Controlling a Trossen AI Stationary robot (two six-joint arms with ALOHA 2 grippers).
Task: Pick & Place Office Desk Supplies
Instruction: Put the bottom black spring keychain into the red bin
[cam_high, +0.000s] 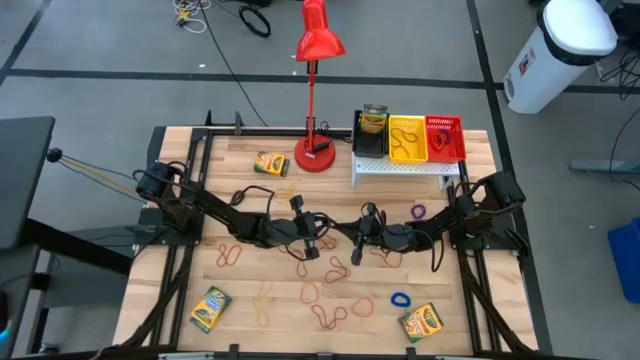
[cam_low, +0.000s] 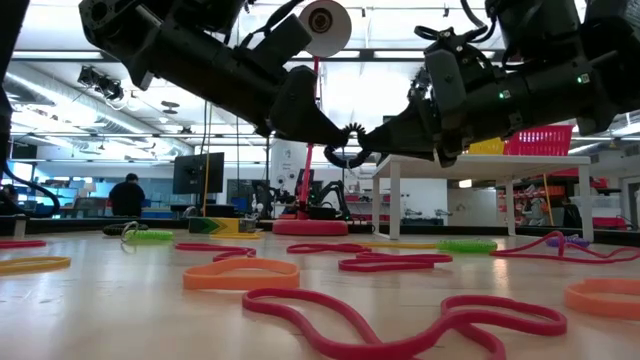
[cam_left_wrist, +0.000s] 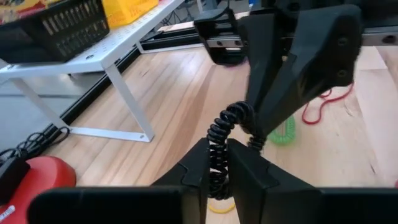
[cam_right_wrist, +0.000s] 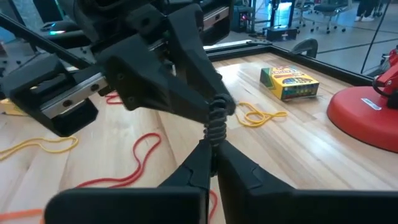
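Midair, the left gripper (cam_left_wrist: 216, 163) and right gripper (cam_right_wrist: 212, 154) meet tip to tip, both sets of fingers clenched on one black coil (cam_left_wrist: 222, 134) stretched between them above the table (cam_high: 450, 290).

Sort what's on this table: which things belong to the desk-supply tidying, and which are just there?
Job:
- crayon boxes
- rubber bands
- black coiled band, pinched between left gripper and right gripper
- black bin, yellow bin, red bin

Lying about:
- red lamp
- white shelf under the bins
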